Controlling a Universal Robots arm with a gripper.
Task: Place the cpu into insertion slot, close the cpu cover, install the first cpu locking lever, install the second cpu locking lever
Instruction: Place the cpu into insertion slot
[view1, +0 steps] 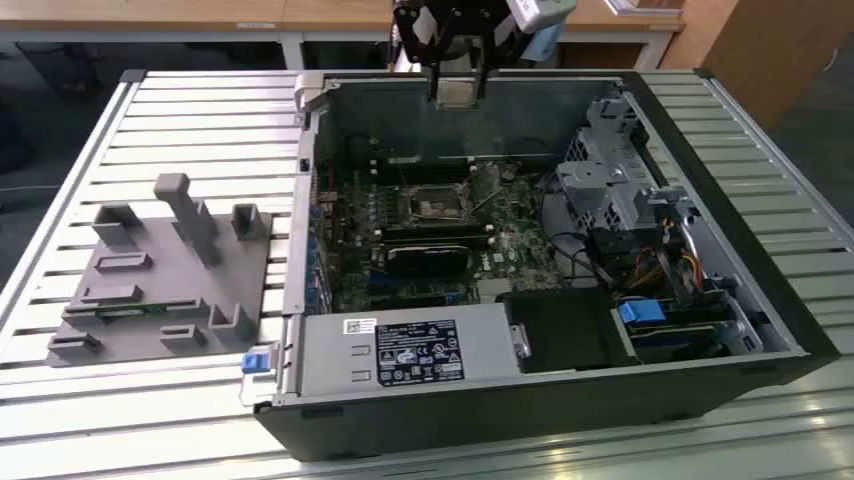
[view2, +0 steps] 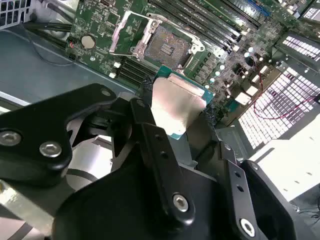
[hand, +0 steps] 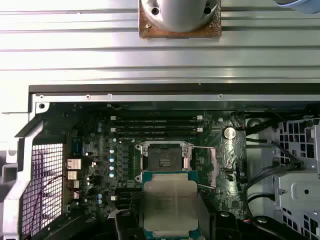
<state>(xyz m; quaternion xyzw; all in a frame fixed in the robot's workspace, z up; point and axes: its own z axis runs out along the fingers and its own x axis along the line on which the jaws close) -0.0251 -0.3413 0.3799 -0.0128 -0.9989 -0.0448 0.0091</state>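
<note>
- The cpu is showing as a flat square chip with a dull silvery metal top and a thin green edge. It is hanging in the air above the board, outside the insertion slot.
- The insertion slot is lying bare, a small dark square with a thin metal rim, set into the green motherboard near the long black memory slots.
- The second wrist view is catching the cpu cover, a thin silvery frame plate, standing swung open at one side of the slot.
- The exterior view is taking in the whole open computer case resting on a ribbed metal table. A grey blocky plastic fixture is lying on the exterior view's left, and the gripper is hanging high over the case's far wall.
- The first wrist view is looking straight down, with chip and socket apart.
- The fingers, matte black and studded with screw heads, are pinching the cpu by two opposite edges, spread only as wide as the chip.
</note>
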